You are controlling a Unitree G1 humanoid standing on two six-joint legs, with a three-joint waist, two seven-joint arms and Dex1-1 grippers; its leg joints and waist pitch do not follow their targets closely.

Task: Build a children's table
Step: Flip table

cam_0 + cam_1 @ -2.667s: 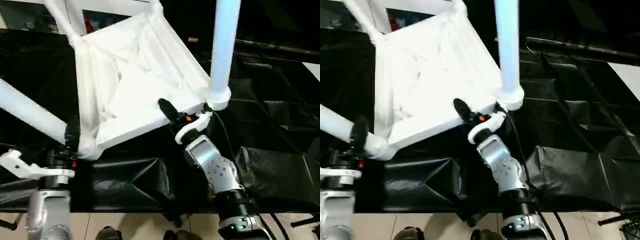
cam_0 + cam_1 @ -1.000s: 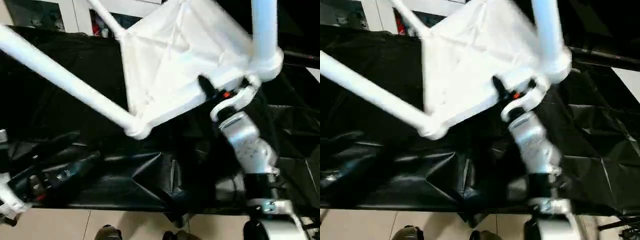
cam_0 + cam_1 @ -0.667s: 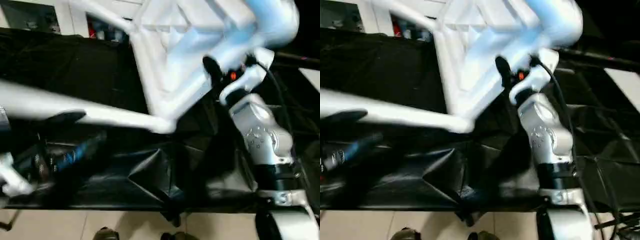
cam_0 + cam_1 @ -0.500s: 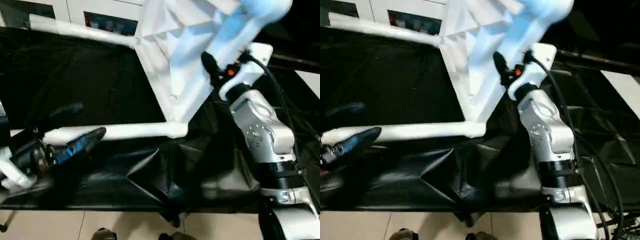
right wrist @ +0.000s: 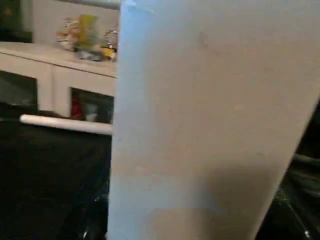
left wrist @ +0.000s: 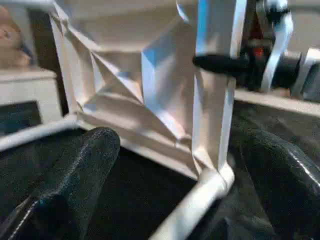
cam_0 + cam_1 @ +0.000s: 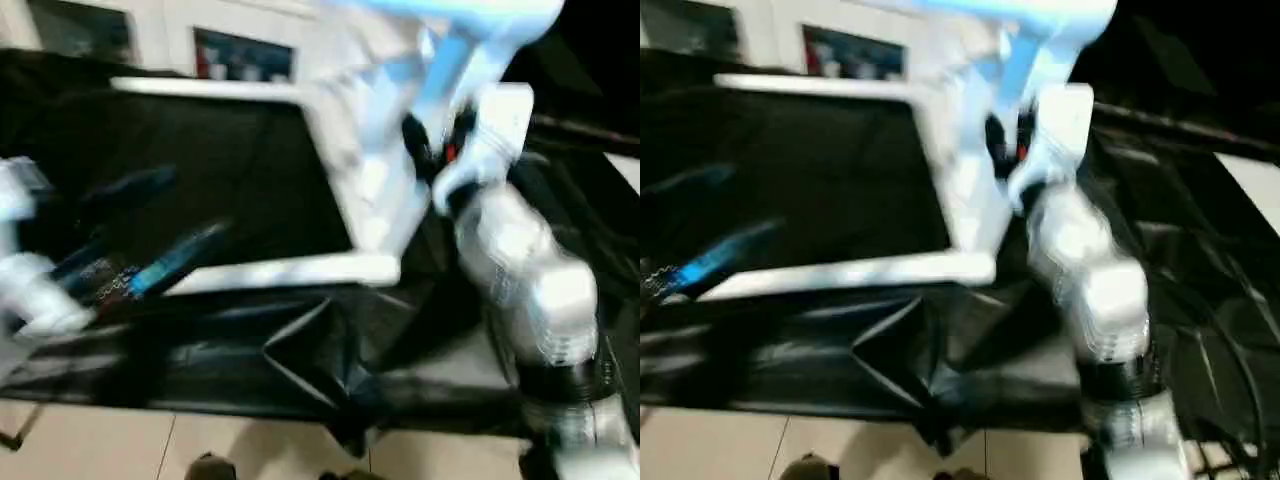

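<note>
The children's table top (image 7: 372,160) stands tipped up on its edge, its ribbed underside (image 6: 150,75) turned to my left. One white leg (image 7: 290,272) lies low along the black cloth, another leg (image 7: 200,88) points left at the back, and a third leg (image 7: 460,10) crosses the top. My right gripper (image 7: 432,152) is shut on the top's near rim (image 6: 212,100). My left gripper (image 7: 165,228) is open, its black fingers (image 6: 75,185) above the low leg (image 6: 195,205) without touching it.
Black cloth (image 7: 250,360) covers the workbench, creased into a ridge near its front edge. A white cabinet (image 5: 50,65) with shelves stands behind. Pale floor tiles (image 7: 100,450) and a person's shoes (image 7: 212,466) lie below the bench's front edge.
The right gripper has swung the table top up onto its edge, bringing one leg down along the cloth. The left gripper has risen above that leg, still open.
</note>
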